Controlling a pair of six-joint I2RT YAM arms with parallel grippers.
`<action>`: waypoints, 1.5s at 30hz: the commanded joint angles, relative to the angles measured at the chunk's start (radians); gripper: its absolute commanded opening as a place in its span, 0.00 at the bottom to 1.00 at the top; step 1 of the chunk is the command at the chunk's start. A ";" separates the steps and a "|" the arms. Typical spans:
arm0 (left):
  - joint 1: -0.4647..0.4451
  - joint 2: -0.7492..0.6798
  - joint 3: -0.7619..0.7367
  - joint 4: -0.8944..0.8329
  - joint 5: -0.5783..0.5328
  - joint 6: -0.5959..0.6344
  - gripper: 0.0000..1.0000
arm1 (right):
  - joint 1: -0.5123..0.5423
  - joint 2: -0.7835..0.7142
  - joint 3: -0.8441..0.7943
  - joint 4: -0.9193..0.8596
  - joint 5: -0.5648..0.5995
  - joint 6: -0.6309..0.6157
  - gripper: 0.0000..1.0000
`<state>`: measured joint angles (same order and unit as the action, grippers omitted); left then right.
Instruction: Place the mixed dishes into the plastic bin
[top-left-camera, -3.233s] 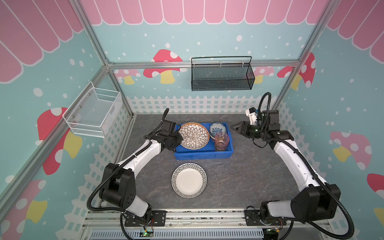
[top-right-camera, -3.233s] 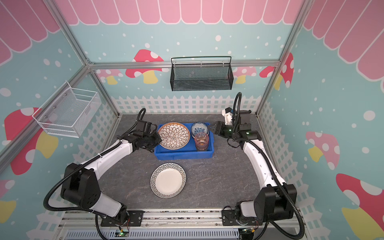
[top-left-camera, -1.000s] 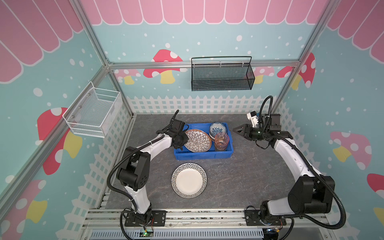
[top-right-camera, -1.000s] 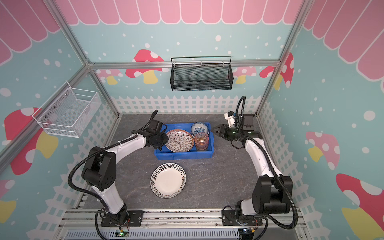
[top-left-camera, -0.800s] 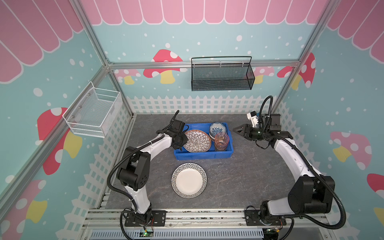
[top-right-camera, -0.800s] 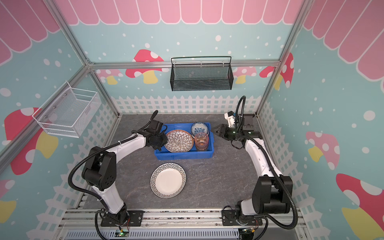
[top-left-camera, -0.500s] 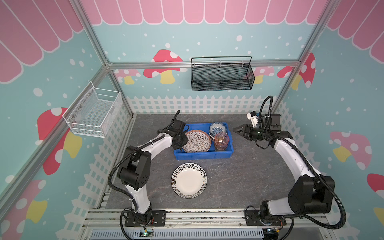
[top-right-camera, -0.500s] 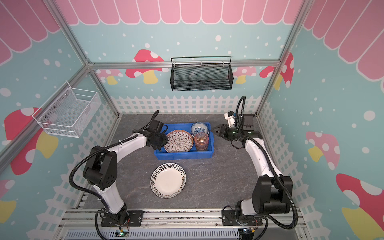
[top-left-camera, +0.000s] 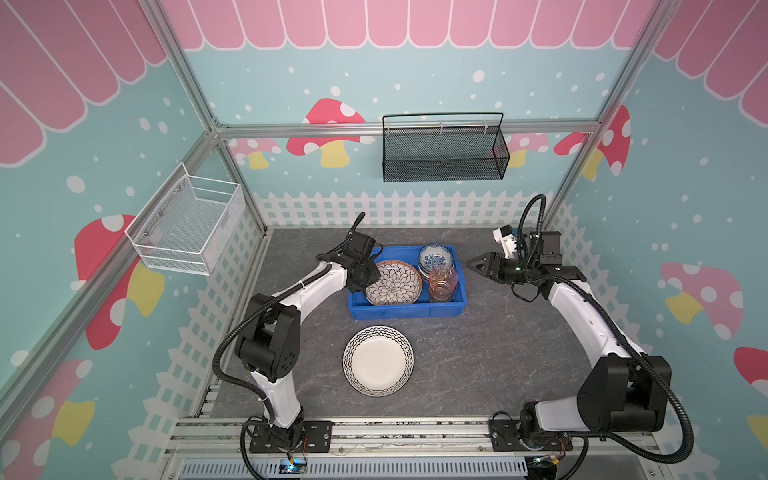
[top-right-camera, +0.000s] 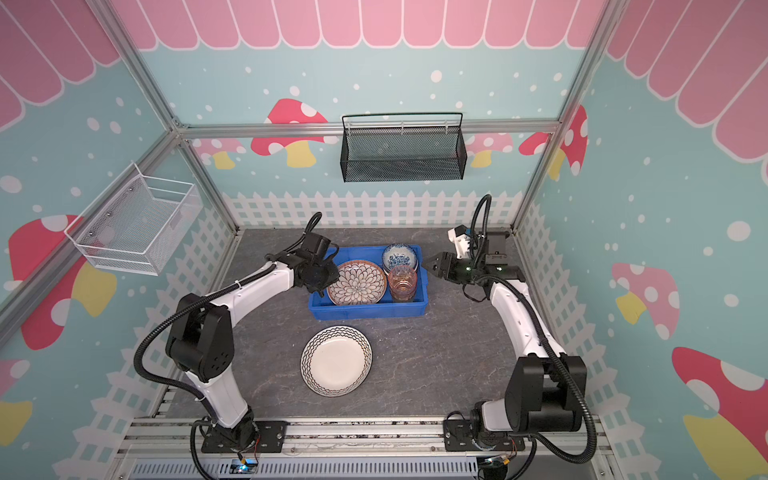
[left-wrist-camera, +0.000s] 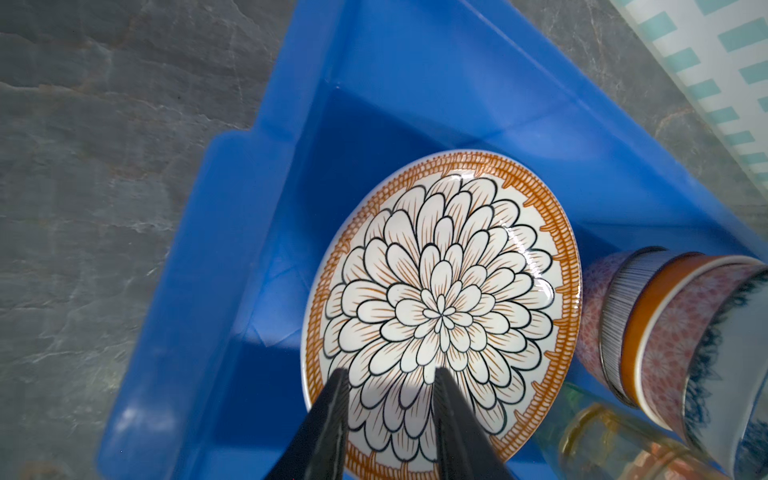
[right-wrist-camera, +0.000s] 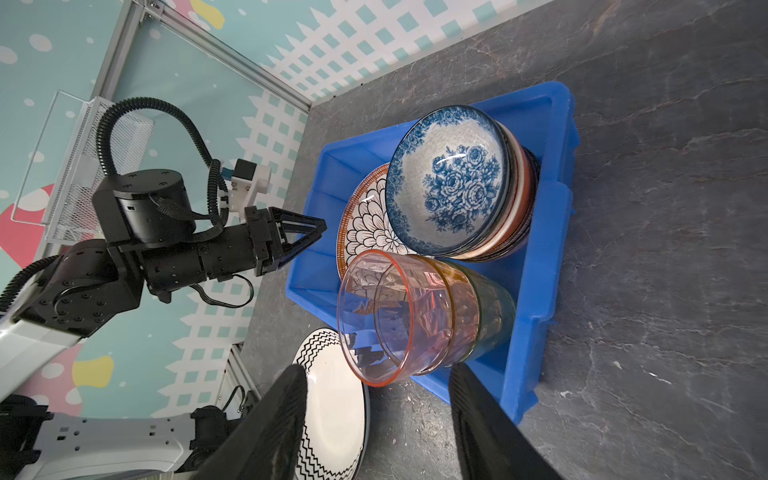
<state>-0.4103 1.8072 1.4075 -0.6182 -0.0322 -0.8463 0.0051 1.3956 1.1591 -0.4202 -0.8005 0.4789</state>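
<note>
The blue plastic bin (top-left-camera: 405, 311) (top-right-camera: 368, 311) stands at mid-table. Inside it lie the petal-pattern plate (top-left-camera: 393, 282) (left-wrist-camera: 440, 299), a stack of small patterned bowls (top-left-camera: 435, 257) (right-wrist-camera: 449, 183) and nested pink, amber and green cups (top-left-camera: 443, 283) (right-wrist-camera: 415, 316). The white zigzag-rimmed plate (top-left-camera: 378, 360) (top-right-camera: 336, 360) rests on the table in front of the bin. My left gripper (top-left-camera: 369, 275) (left-wrist-camera: 388, 374) hovers over the petal plate's left edge, open, the plate's face showing between its fingers. My right gripper (top-left-camera: 471, 264) (right-wrist-camera: 376, 370) is open and empty, just right of the bin.
A black mesh basket (top-left-camera: 444, 153) hangs on the back wall and a white wire basket (top-left-camera: 187, 226) on the left wall. White picket fencing rings the grey stone-look table (top-left-camera: 478, 353). Both arm bases sit on the front rail.
The left jaws have spread apart and the petal plate now lies loose in the bin. The right arm has barely moved.
</note>
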 joint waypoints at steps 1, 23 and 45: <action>-0.026 -0.116 -0.014 -0.030 -0.044 0.023 0.42 | -0.005 -0.081 -0.055 0.027 0.020 -0.039 0.60; 0.053 -0.870 -0.459 -0.127 -0.096 0.017 1.00 | 0.303 -0.703 -0.728 0.210 0.257 0.270 0.98; 0.071 -1.135 -0.779 -0.233 0.045 -0.093 1.00 | 0.823 -0.374 -0.817 0.567 0.572 0.568 0.76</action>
<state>-0.3462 0.6971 0.6502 -0.8303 -0.0036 -0.9096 0.8066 0.9878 0.2970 0.0696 -0.2874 1.0023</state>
